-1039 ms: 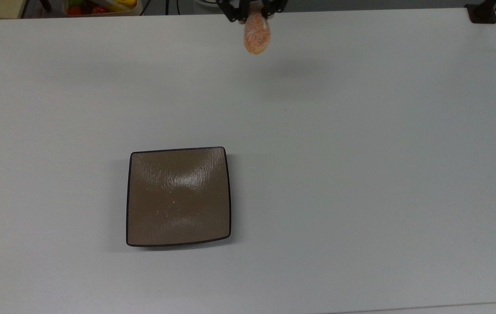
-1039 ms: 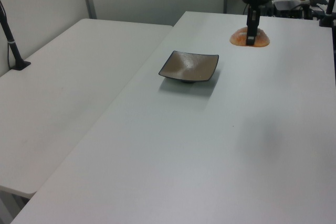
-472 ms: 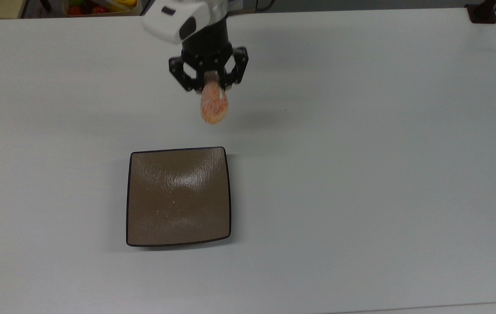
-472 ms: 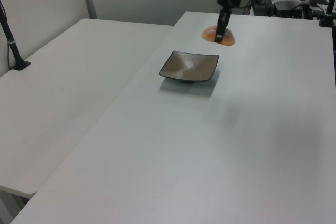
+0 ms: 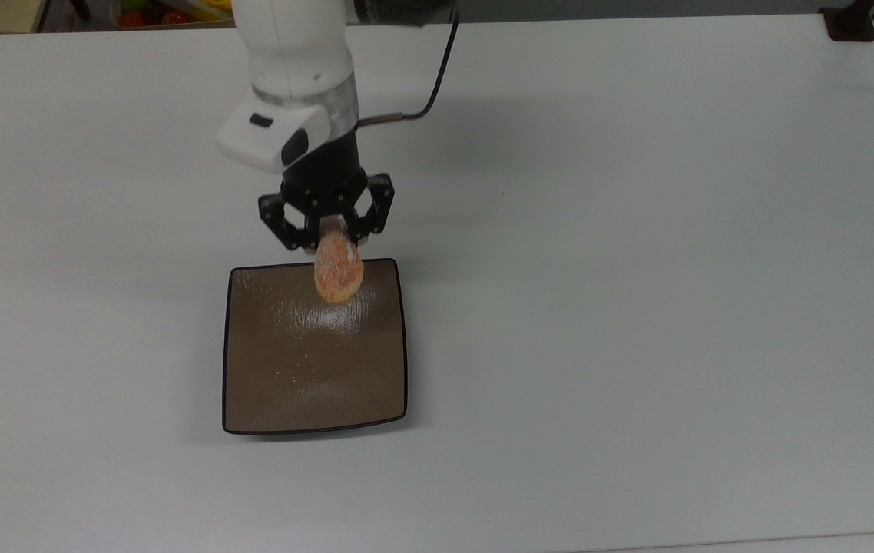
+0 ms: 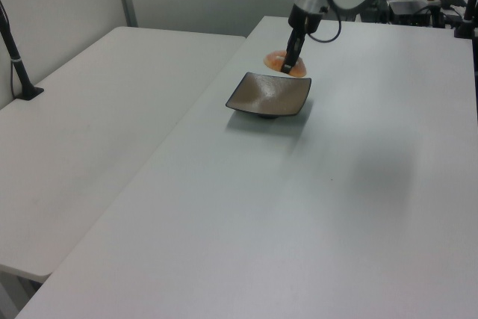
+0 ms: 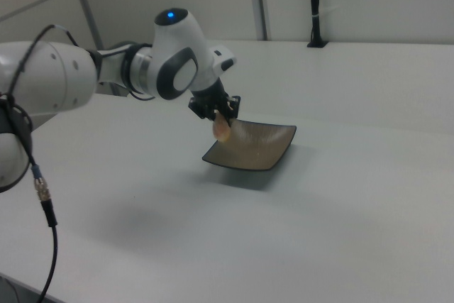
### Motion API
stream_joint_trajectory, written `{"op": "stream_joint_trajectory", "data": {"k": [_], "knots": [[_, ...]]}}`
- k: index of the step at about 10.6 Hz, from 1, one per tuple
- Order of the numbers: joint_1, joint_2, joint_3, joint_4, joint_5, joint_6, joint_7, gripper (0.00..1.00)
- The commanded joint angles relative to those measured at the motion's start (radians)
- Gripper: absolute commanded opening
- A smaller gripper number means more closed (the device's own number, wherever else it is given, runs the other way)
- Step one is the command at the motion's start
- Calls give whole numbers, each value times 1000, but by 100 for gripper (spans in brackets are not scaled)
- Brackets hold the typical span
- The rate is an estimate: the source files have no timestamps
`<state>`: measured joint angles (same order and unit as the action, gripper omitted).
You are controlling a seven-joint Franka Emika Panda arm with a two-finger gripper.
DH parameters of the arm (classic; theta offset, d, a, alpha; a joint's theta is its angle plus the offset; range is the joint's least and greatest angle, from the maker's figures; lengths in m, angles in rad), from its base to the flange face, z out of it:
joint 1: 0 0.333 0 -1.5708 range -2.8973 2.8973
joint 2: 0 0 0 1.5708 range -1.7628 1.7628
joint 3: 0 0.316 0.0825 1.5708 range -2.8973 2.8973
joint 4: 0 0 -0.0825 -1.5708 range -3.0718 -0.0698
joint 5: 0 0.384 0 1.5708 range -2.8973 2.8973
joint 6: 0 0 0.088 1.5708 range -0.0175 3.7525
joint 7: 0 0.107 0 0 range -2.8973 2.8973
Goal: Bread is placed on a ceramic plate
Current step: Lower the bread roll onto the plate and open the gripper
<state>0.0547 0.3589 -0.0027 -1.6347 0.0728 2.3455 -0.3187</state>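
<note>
**One roll held over the edge of a plate**

One bread roll (image 5: 339, 273), oval and orange-tan with a sugary crust, hangs from the gripper (image 5: 327, 227), whose two fingers are closed across its middle. In the top view the roll overlaps the upper edge of the plate (image 5: 283, 384), slightly right of that edge's middle. In the right view the roll (image 7: 222, 127) hangs by the plate's (image 7: 259, 150) far left corner, clear of the surface. In the left view it (image 6: 287, 64) sits just behind the far rim of the plate (image 6: 261, 98), partly hidden by the gripper (image 6: 288, 65).

The plate is square, glossy brown with a thin dark rim, and carries a few pale crumbs. It rests on a white table (image 5: 637, 307). The white arm (image 5: 295, 69) reaches in from the top view's upper edge, with a black cable (image 5: 437, 73) trailing beside it. A second white table (image 6: 97, 125) stands at the left view's left.
</note>
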Motion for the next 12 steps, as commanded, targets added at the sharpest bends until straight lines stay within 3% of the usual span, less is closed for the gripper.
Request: {"op": "stream_joint_trajectory", "data": {"k": [1, 6, 7, 10, 12], "knots": [[-12, 124, 4, 84, 2, 103, -49, 30], [-19, 253, 1, 128, -8, 224, -59, 37], [-21, 261, 1, 127, -10, 239, -59, 44], [-19, 275, -2, 121, -14, 256, -57, 81], [-18, 279, -2, 121, -22, 256, -54, 100]]}}
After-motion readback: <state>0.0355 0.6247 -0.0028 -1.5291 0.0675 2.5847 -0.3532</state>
